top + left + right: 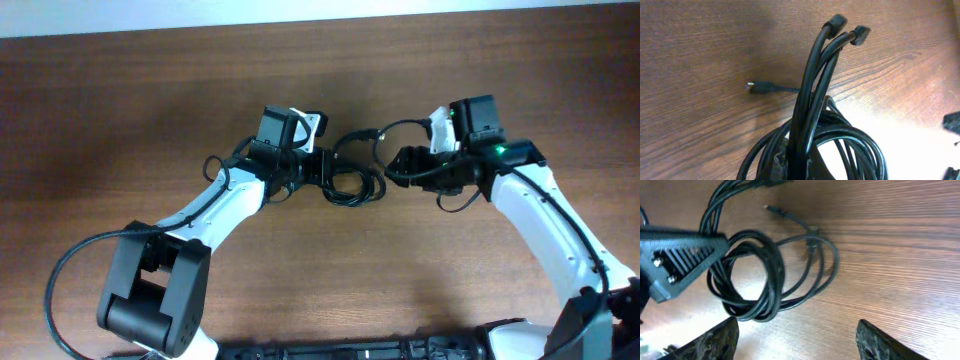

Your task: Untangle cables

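Observation:
A bundle of black cables lies coiled at the table's middle, between my two grippers. My left gripper is shut on the coil's left side; in the left wrist view the strands rise from between the fingers, with two plug ends at the top and a small plug on the wood. My right gripper is open and empty, just right of the coil. In the right wrist view the coil lies ahead of the open fingers, beside the left gripper.
The wooden table extends all around the bundle. A thin cable end with a small connector loops off the coil toward the back. A white wall edge runs along the far side.

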Available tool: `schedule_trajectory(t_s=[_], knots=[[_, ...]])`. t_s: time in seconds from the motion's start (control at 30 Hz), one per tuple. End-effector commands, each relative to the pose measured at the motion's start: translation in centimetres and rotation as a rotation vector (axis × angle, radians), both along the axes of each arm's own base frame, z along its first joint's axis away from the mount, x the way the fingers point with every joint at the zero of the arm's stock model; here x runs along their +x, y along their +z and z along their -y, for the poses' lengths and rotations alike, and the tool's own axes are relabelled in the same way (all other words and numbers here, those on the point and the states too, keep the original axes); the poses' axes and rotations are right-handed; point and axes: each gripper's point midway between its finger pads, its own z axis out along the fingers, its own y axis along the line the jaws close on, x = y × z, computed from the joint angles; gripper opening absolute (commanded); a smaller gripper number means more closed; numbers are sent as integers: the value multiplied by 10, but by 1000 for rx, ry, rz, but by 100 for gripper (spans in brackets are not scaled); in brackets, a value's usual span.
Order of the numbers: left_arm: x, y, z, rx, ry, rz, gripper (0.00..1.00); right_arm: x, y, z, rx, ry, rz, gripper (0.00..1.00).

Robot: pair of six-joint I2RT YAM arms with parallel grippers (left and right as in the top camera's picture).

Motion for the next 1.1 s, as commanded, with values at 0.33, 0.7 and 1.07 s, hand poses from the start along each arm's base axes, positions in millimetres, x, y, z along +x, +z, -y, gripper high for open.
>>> schedule_trajectory(t_s=[0.33,0.7,1.07], knots=[[-3,18,9,-89,-17,-25,0,-21,-52,-35,-35,129,-144,61],[-6,4,-3,-17,22,-56,0,-4,-64,-53,48,157,-115,35],[-6,13,7,-79,-3,-49,0,-7,-52,-69,162,182,-128,22]])
